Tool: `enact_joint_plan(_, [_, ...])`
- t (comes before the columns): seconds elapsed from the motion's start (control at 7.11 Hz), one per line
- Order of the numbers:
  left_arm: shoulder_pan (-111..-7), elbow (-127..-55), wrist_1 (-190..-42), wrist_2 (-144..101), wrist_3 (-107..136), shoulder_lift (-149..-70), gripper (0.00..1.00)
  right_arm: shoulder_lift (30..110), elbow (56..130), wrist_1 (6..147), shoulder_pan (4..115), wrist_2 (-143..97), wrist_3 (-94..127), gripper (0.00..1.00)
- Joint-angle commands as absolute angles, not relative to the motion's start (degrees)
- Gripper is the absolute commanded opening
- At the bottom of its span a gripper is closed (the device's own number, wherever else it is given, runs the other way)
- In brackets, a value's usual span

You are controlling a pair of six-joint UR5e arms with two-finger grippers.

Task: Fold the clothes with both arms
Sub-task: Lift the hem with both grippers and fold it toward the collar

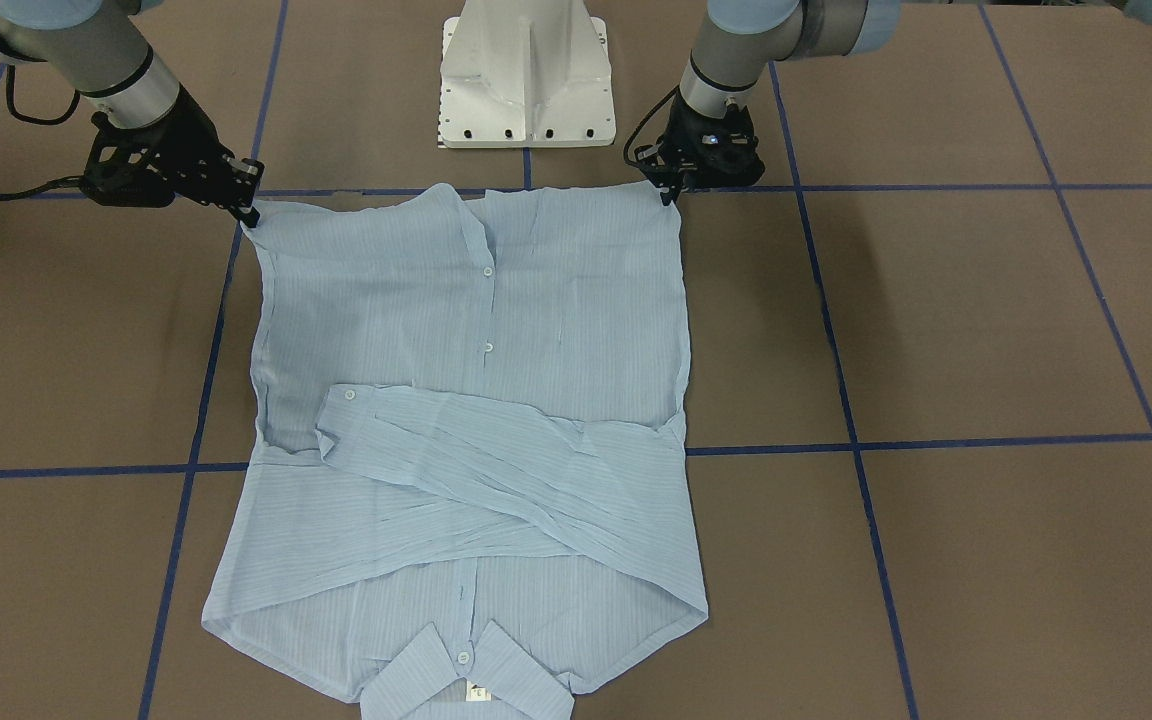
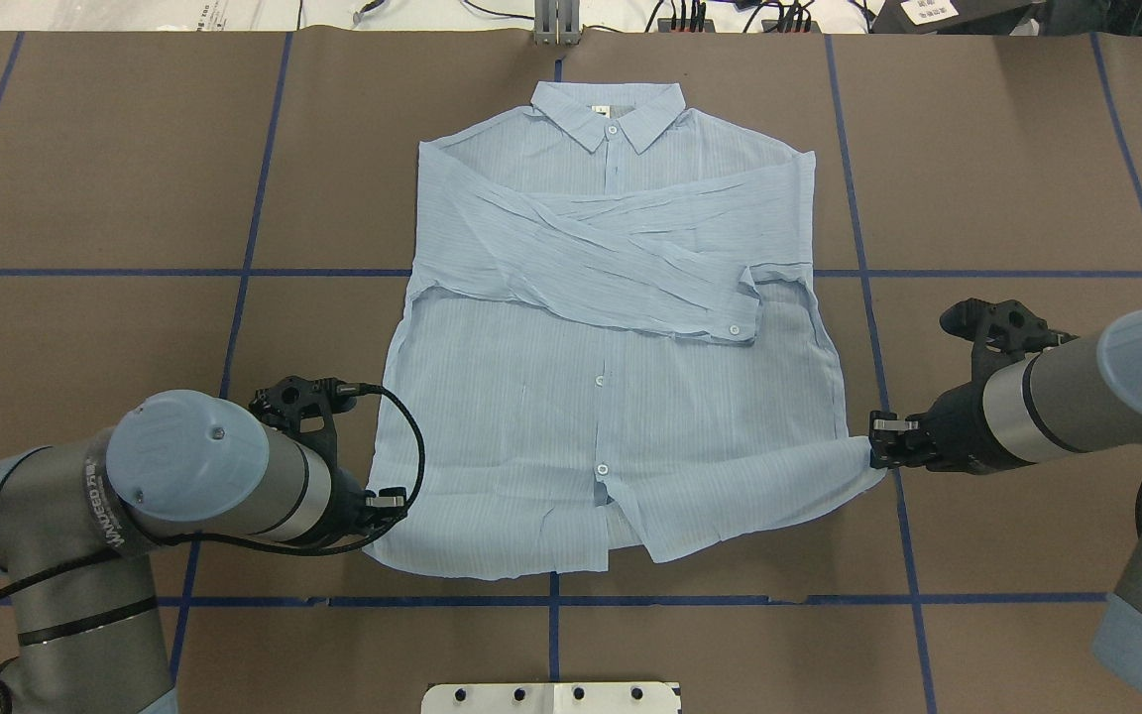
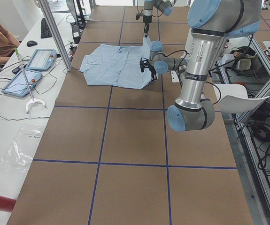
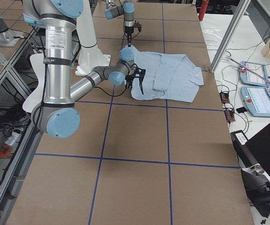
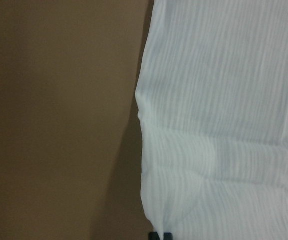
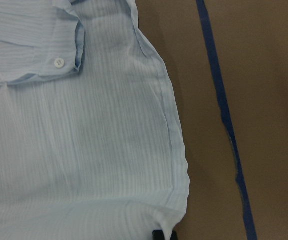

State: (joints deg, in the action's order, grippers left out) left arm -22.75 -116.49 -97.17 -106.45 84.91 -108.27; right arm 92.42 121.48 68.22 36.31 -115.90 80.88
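While shirt (image 2: 551,436) lies spread, left end effector (image 2: 385,499) (right end effector (image 2: 876,452) too) pinches hem.

My left arm (image 2: 184,476): forearm low, pincer pointing nearly straight down. My left pincer (image 2: 385,499): fingers closed, pinching the near hem corner of the shirt (image 2: 571,416). My right arm (image 2: 1077,397): reaches in from my right, low, pincer pointing steeply down. My right pincer (image 2: 876,451): fingers closed on the opposite hem corner, held slightly raised.
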Motion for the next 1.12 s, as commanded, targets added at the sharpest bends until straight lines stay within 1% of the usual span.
enact_joint_plan(0.0, [-29.84, -116.37, -97.47, -109.49, 84.64, -111.43, 0.00, 88.09, 119.11, 68.29, 41.89, -119.06, 80.42, 0.00])
enact_joint_plan(0.14, [-34.06, -116.28, -97.47, -111.25, 80.46, -112.05, 0.00, 84.76, 116.66, 68.38, 45.58, -122.57, 80.42, 0.00])
enact_joint_plan(0.28, [-37.41, -115.50, -97.56, -111.97, 77.98, -112.15, 0.00, 83.68, 115.50, 68.29, 47.62, -122.87, 80.33, 0.00])
enact_joint_plan(0.56, [-41.64, -108.06, -100.26, -113.10, 77.17, -117.39, 0.00, 78.07, 111.38, 68.90, 51.23, -122.78, 80.51, 0.00])
enact_joint_plan(0.84, [-43.58, -98.92, -103.88, -114.43, 77.08, -123.11, 0.00, 75.25, 108.12, 68.82, 52.38, -122.44, 80.42, 0.00])
enact_joint_plan(0.98, [-45.51, -96.09, -105.89, -114.43, 77.08, -125.22, 0.00, 72.36, 105.41, 68.91, 53.08, -122.43, 80.42, 0.00])
